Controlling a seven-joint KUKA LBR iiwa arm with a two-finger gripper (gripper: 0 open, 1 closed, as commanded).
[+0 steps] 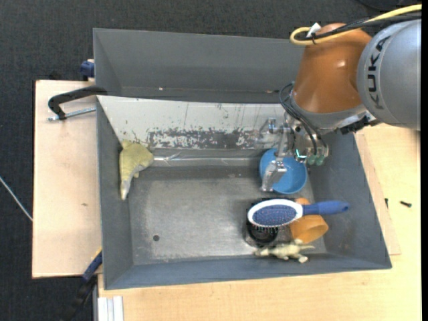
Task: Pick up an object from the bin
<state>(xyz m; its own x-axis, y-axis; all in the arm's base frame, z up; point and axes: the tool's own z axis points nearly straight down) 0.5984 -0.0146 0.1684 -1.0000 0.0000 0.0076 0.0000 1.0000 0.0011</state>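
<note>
My gripper [275, 172] hangs at the right side of the bin, its metal fingers down over a round blue cup-like thing [291, 178] near the back right. One finger [273, 173] stands at the blue thing's left rim. Just in front of it lies a brush with a white oval head, blue bristle pad and blue handle [275, 214]. An orange piece [309, 228] and a small black round thing [262, 232] lie under and beside the brush.
A pale tan toy lizard [286, 251] lies at the front wall, right of middle. A yellow-green crumpled thing [132, 163] rests against the left wall. The orange cover on the wrist hides the bin's back right corner.
</note>
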